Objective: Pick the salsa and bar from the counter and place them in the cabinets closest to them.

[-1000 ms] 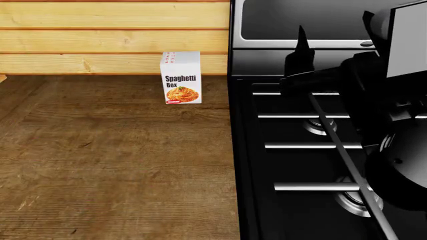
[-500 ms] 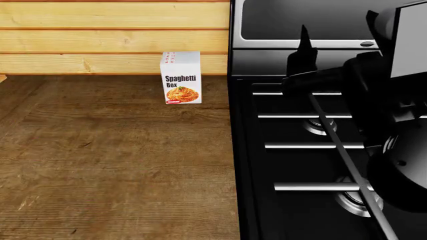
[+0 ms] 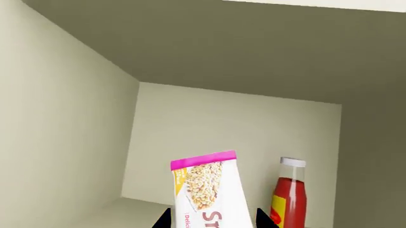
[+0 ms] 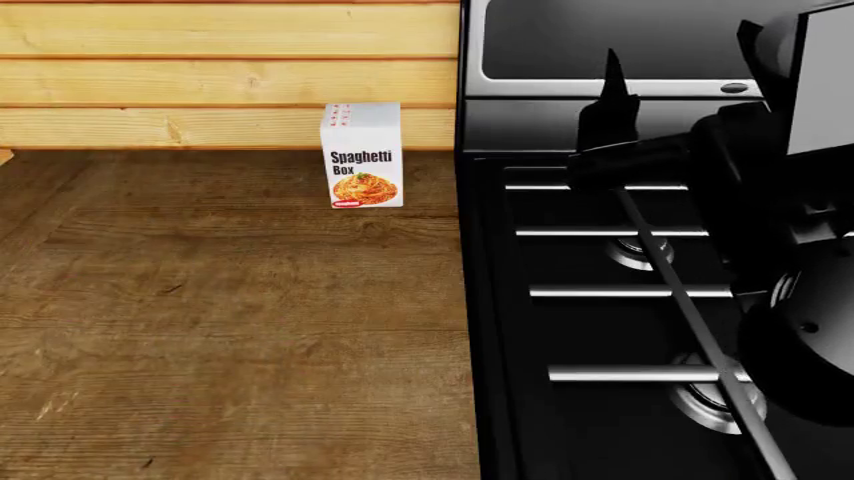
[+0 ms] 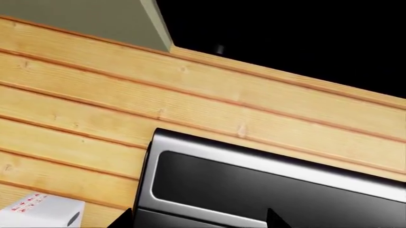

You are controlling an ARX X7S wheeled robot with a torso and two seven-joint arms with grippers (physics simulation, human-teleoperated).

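So the left gripper [image 3: 212, 223] is up inside a pale cabinet [image 3: 76, 142] with the bar [image 3: 209, 192] pinched between its two dark fingertips, the pink-topped end sticking up toward the cabinet's back wall. The jaws look closed down to about the wrapper's width, touching it on both sides, though only the tips show, so I can't say how firm the hold is. A red salsa bottle [image 3: 288, 194] with a white cap stands just beside the bar, deeper in. My take on the step in hand: this is the placing bit, so lower the bar until its bottom end meets the shelf floor before opening, and keep it off that bottle so nothing gets knocked over. A wrapped bar is light and floppy, so I'd open slowly and pull straight back out. The right gripper [image 4: 607, 110] hangs over the black stove [image 4: 641, 300], one pointed finger visible in the head view; its wrist camera only catches two dark tips pointing at the stove's back panel with nothing between them, but how wide they stand I can't tell. The salsa is the red bottle in the cabinet. The counter [image 4: 227, 320] beside the stove only has a spaghetti box [image 4: 363, 155] against the wooden wall.
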